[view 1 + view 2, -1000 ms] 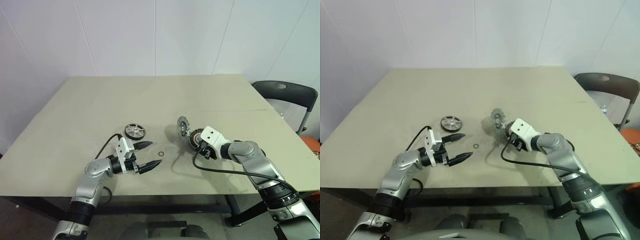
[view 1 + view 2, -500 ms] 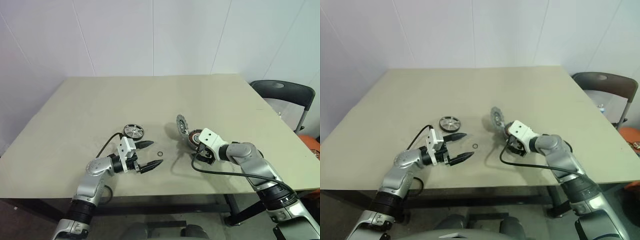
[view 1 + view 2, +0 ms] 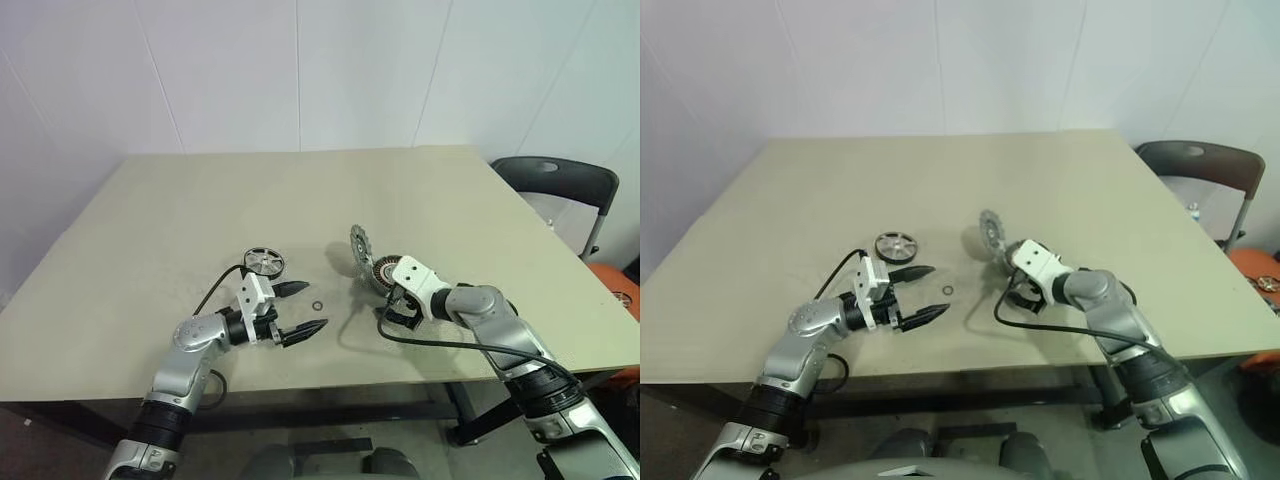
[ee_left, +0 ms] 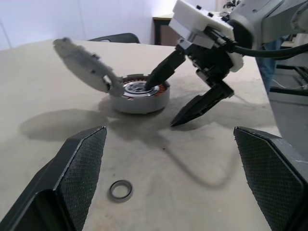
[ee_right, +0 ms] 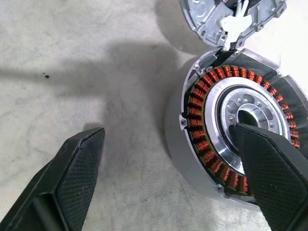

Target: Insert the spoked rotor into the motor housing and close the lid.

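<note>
Since a second ago the right gripper [image 4: 166, 103] has been spread wide at one motor housing [image 4: 139, 96], lid [image 4: 82, 62] raised; one spoked rotor [image 3: 265, 263] is left well apart, left gripper [image 3: 300, 310] released.

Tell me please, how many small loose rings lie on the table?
1. A small dark ring lies flat on the table, between the open left gripper and the motor housing. Others could be hidden behind the arms.
</note>
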You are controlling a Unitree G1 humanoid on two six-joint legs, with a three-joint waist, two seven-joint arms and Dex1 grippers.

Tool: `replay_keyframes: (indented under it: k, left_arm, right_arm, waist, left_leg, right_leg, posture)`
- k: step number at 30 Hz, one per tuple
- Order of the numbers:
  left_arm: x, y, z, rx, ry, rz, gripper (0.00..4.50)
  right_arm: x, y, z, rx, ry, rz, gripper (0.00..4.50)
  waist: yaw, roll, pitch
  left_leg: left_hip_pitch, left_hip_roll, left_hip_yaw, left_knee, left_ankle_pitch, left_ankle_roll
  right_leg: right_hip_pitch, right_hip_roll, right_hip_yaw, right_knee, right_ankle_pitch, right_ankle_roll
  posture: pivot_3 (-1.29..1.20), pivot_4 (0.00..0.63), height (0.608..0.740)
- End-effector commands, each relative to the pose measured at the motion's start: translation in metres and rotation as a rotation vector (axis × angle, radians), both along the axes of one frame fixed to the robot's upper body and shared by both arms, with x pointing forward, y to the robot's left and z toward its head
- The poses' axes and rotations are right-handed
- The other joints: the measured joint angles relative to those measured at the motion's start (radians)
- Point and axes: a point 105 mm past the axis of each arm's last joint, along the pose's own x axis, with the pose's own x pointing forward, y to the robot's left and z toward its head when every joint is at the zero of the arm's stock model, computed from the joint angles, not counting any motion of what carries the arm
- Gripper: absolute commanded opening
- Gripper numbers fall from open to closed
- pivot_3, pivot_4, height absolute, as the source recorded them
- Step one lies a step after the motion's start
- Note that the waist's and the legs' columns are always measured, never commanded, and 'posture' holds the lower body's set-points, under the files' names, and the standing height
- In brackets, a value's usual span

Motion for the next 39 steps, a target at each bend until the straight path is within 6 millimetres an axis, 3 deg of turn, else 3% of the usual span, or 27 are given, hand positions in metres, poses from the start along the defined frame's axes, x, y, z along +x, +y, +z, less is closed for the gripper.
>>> replay_keyframes:
  k: [1,6,12,15,22,26,31,39]
  left_arm:
    - [0.001,-0.002,0.012,-0.014,-0.039,-0.006,4.50]
    - [0.000,-0.003,0.013,-0.011,-0.037,-0.008,4.50]
    - [-0.001,-0.004,0.013,-0.005,-0.032,-0.014,4.50]
    - [-0.001,-0.004,0.011,-0.001,-0.029,-0.017,4.50]
    - [-0.002,-0.004,0.009,0.006,-0.024,-0.023,4.50]
    - [-0.001,-0.005,0.010,0.007,-0.027,-0.024,4.50]
    - [-0.001,-0.007,0.014,0.006,-0.035,-0.021,4.50]
    - [-0.002,-0.009,0.017,0.005,-0.036,-0.022,4.50]
  right_arm:
    - [0.014,-0.021,0.002,-0.008,-0.035,-0.121,4.47]
    - [0.020,-0.018,0.008,0.027,-0.081,-0.137,4.47]
    - [0.020,0.000,0.024,0.165,-0.111,-0.091,4.47]
    - [0.015,0.015,0.037,0.257,-0.134,-0.026,4.47]
    - [0.019,0.019,0.049,0.298,-0.200,-0.026,4.47]
    - [0.022,0.010,0.043,0.228,-0.192,-0.046,4.47]
    - [0.019,-0.005,0.016,0.146,-0.084,-0.107,4.47]
    - [0.022,-0.014,0.007,0.135,-0.063,-0.200,4.47]
  waist:
    - [-0.008,0.001,0.001]
    - [-0.008,0.002,0.004]
    - [-0.007,0.003,0.007]
    - [-0.006,0.001,0.009]
    - [-0.008,0.002,0.010]
    - [-0.007,0.002,0.010]
    - [-0.007,0.002,0.010]
    - [-0.006,0.001,0.010]
  left_leg:
    - [0.000,0.000,0.000,0.000,0.000,0.000]
    - [0.000,0.000,0.001,0.001,0.000,0.000]
    - [0.000,0.000,0.001,0.001,0.000,0.000]
    - [-0.001,-0.003,0.001,-0.001,0.000,0.001]
    - [-0.004,-0.003,0.001,-0.012,0.000,0.002]
    - [-0.003,-0.003,0.003,-0.012,-0.001,0.003]
    - [-0.003,-0.003,0.007,-0.010,-0.001,0.003]
    - [-0.002,-0.003,0.008,-0.009,-0.001,0.003]
  right_leg:
    - [-0.001,0.000,0.000,0.000,0.000,0.000]
    - [-0.003,-0.002,0.000,0.000,0.000,0.000]
    - [-0.005,-0.002,0.001,0.002,0.001,0.000]
    - [-0.008,-0.002,0.006,0.003,0.019,0.002]
    - [-0.017,-0.001,0.007,0.001,0.025,0.002]
    - [-0.016,-0.001,0.008,0.001,0.025,0.002]
    - [-0.015,-0.001,0.008,0.001,0.023,-0.001]
    - [-0.013,-0.001,0.009,0.001,0.023,-0.001]
  posture:
    - [0.00,0.000,0.740]
    - [0.00,0.000,0.740]
    - [0.00,0.000,0.740]
    - [0.00,0.000,0.740]
    - [0.00,0.000,0.740]
    - [0.00,0.000,0.740]
    - [0.00,0.000,0.740]
    - [0.00,0.000,0.740]
